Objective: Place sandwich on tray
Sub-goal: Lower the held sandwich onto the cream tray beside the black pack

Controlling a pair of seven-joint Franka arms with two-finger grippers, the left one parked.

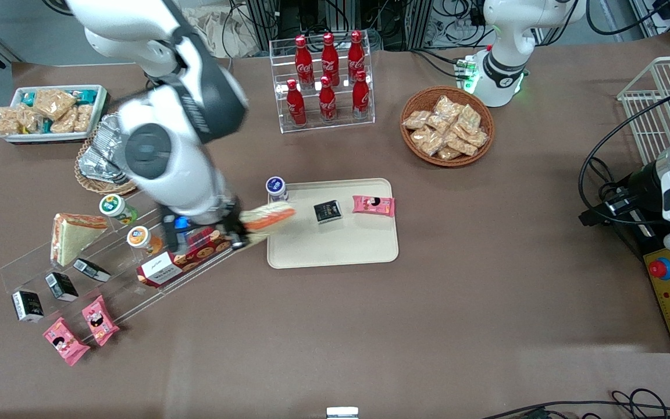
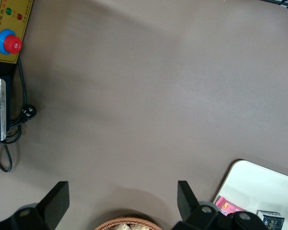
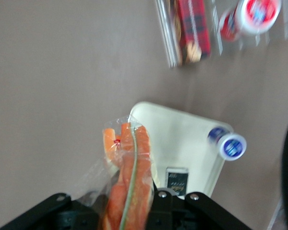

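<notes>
The sandwich (image 1: 268, 220), a clear-wrapped wedge with an orange filling stripe and a green line, is held in my right gripper (image 1: 241, 231). It hangs in the air over the edge of the cream tray (image 1: 335, 247) nearest the working arm. In the right wrist view the gripper (image 3: 129, 211) is shut on the sandwich (image 3: 129, 167), its tip over the corner of the tray (image 3: 177, 139). On the tray lie a small black box (image 1: 328, 211) and a pink packet (image 1: 373, 205).
A blue-capped bottle (image 1: 275, 187) stands at the tray's corner. A clear stepped rack (image 1: 137, 262) holds another wrapped wedge (image 1: 73, 233), bottles, boxes and pink packets. A cola bottle rack (image 1: 326, 81), a snack basket (image 1: 446, 125), a foil container (image 1: 102, 154) and a white snack tray (image 1: 50, 113) stand farther from the front camera.
</notes>
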